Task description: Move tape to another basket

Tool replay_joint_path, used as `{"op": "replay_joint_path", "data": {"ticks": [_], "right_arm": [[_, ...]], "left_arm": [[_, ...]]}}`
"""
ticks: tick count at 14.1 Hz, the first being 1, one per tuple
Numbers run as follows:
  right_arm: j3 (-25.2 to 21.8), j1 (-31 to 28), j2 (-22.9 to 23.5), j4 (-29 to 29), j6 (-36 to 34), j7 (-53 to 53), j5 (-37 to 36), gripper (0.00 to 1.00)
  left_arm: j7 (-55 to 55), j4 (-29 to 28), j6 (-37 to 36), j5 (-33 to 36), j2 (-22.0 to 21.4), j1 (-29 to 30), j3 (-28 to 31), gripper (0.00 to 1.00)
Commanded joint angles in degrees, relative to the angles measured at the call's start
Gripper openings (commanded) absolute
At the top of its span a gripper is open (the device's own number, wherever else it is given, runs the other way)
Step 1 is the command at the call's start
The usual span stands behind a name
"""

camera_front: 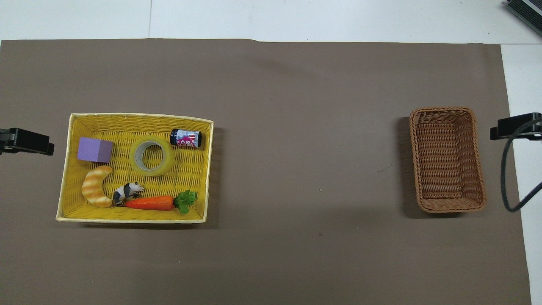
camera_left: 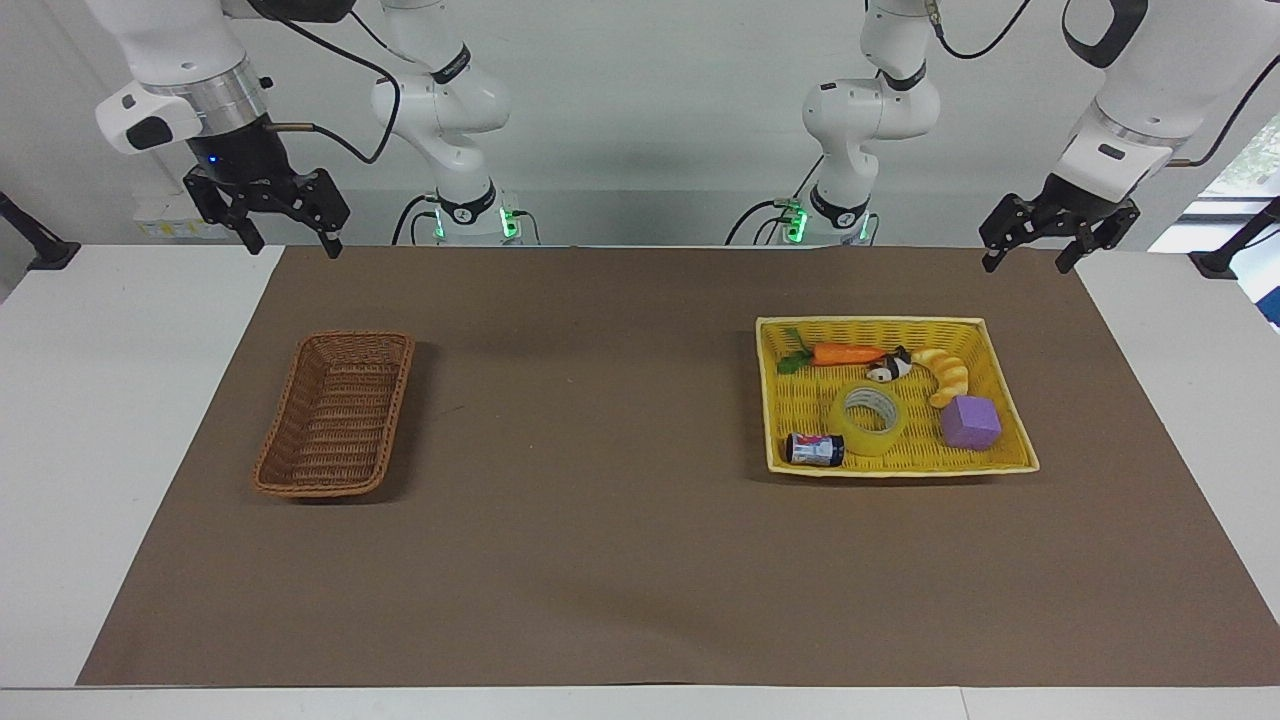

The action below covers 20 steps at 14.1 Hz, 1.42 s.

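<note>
Glossy translucent tape (camera_left: 866,420), rough woven wicker basket (camera_left: 336,414), matt brown mat (camera_left: 620,560)

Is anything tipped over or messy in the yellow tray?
Only the small can: it lies on its side beside the tape in the yellow tray. Nothing is spilled or broken, and the brown basket sits empty.

White table (camera_left: 60,400), brown mat (camera_left: 640,560), pale wall (camera_left: 650,120), window (camera_left: 1235,165)

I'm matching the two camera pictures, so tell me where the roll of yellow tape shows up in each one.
Facing view: the tape lies flat in the yellow tray, at that picture's right.
Overhead view: the tape is in the same yellow tray, at that picture's left.
Shared landmark: the small dark can beside the tape.
</note>
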Motion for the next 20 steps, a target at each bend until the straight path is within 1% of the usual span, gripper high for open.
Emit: {"op": "replay_joint_path", "data": {"ticks": [1,5,14,17,19,20], "right_arm": [[0.29,-0.41,-0.95,-0.83,-0.06,-0.63,0.1,1.0],[0.29,-0.41,-0.95,-0.83,-0.06,-0.63,0.19,1.0],[0.29,-0.41,-0.95,-0.83,-0.15,-0.63,0.1,1.0],[0.29,-0.41,-0.86,-0.83,-0.06,-0.63,0.1,1.0],[0.21,-0.41,-0.86,-0.83,-0.06,-0.63,0.1,1.0],[0.29,-0.41,-0.95,-0.83,-0.15,-0.63,0.19,1.0]], "left_arm": [[0.72,-1.05,-1.44,-0.62,-1.59,-0.31,0.69,1.0],[0.1,-1.23,-1.44,-0.62,-1.69,-0.75,0.6,1.0],[0.19,-4.22,0.4,-0.62,-2.39,-0.75,0.6,1.0],[0.11,-6.76,3.03,-0.62,-2.48,-1.28,0.6,1.0],[-0.07,-9.39,7.41,-0.62,-3.09,-1.37,0.07,1.0],[-0.16,-10.54,8.22,-0.62,-3.09,-1.54,-0.19,1.0]]}}
